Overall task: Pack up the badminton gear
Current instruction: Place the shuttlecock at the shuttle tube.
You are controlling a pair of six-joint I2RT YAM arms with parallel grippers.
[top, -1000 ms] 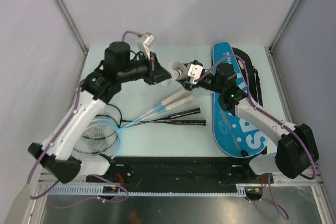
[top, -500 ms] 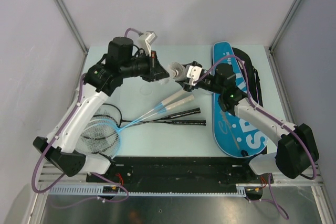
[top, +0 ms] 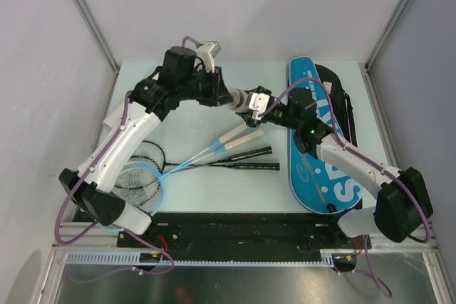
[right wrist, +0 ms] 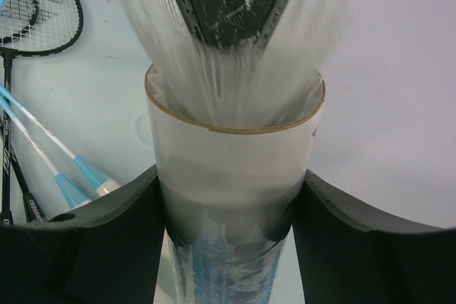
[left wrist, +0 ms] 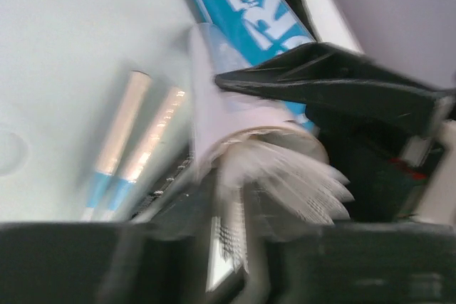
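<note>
My right gripper (right wrist: 229,201) clamps the tube (right wrist: 235,151) between its fingers, mouth turned up to give a steady target. The shuttlecock (right wrist: 228,83) sits in that mouth, just under my left gripper (right wrist: 231,1). Blur hides whether those fingers grip it.

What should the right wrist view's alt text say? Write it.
The right gripper clamps a white tube; a blurred feather shuttlecock sits in its open mouth under the left gripper. Rackets lie on the table at left.

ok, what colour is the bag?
The bag is blue with white lettering and a black edge. It shows best in the top view.
</note>
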